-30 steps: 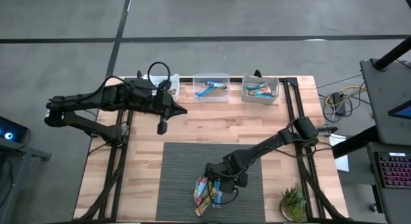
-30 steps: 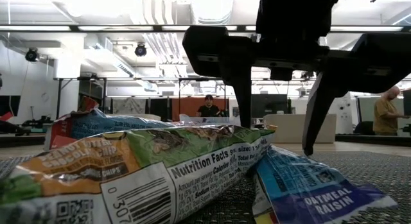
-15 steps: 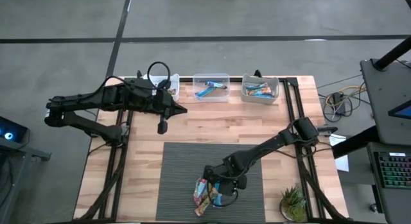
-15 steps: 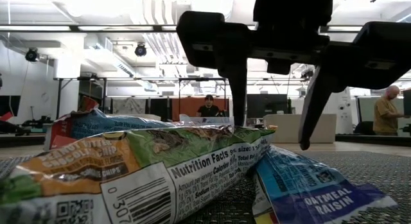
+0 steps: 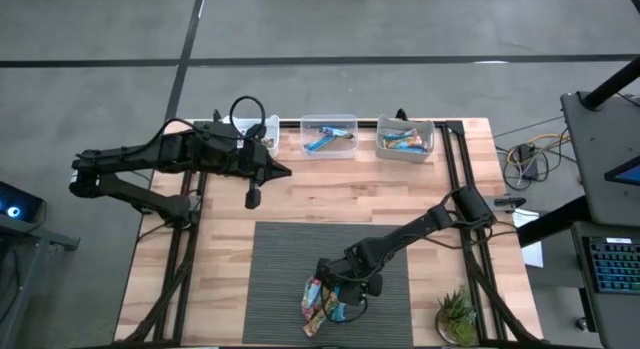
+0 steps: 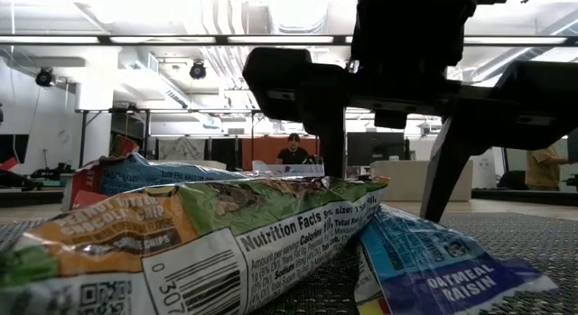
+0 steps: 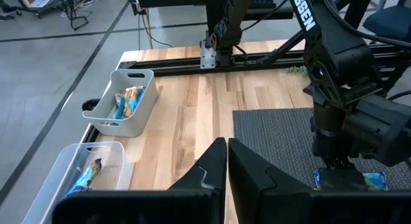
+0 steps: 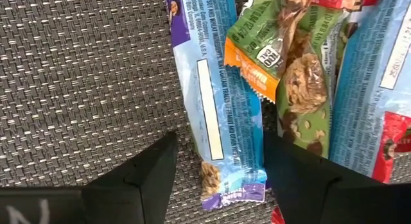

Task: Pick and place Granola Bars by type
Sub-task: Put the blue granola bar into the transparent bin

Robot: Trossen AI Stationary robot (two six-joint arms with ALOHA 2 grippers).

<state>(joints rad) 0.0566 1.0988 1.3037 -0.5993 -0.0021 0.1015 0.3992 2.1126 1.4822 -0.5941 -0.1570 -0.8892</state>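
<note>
The right pincer (image 8: pixel 215 169) hangs spread astride a slim, crinkled blue foil bar (image 8: pixel 215 102) on the woven grey mat (image 8: pixel 83 76); the left pincer (image 7: pixel 227 169), pressed together, hovers over the wooden bench (image 7: pixel 186 121).

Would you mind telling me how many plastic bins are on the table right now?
3, along the table's far edge: the middle bin, the right bin, and the left bin, partly hidden under the left arm.

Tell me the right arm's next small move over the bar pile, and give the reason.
Probably lower a little and close. The right gripper is open with its fingers either side of the blue bar, which lies flat on the mat beside the green bar. The left gripper waits shut near the bins.
</note>
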